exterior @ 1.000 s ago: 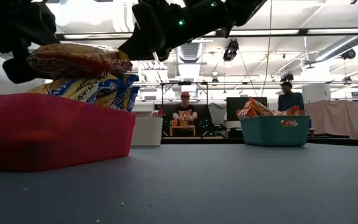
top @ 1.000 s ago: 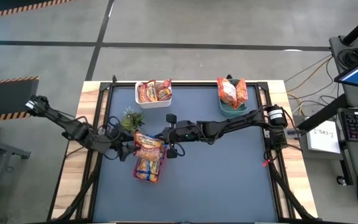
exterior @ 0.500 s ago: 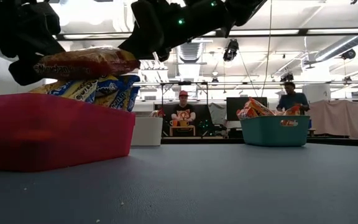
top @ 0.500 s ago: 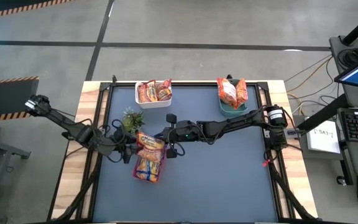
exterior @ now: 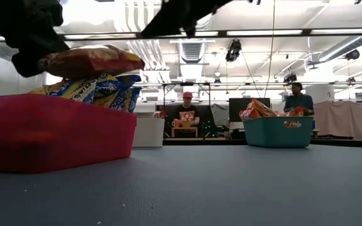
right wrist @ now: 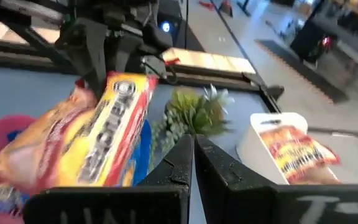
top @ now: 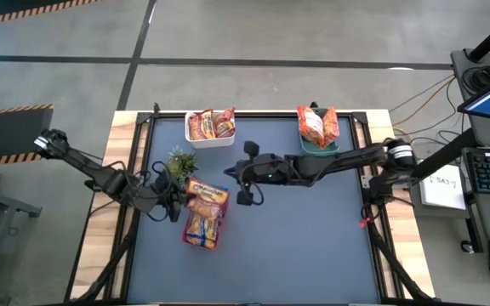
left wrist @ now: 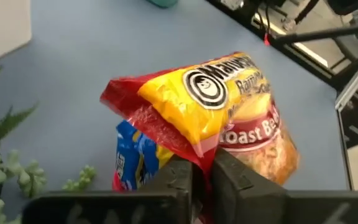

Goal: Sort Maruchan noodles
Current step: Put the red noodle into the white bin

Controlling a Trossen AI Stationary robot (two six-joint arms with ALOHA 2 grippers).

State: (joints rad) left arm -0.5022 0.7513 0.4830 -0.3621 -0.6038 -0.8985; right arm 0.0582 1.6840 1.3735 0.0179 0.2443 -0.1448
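The left hand [top: 179, 204] is clamped narrowly on the edge of a red-trimmed noodle packet [left wrist: 210, 118], held above the packets heaped in the red tray [exterior: 49, 135] on the tabletop [top: 313, 238]. The right hand [top: 243, 172] is closed and empty, just beside the pile. The tray is largely hidden under the packets from above

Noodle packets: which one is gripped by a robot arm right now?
The red-trimmed packet on top of the pile in the red tray. The left gripper has its jaws pinched on its edge; the other packets lie loose in bins.
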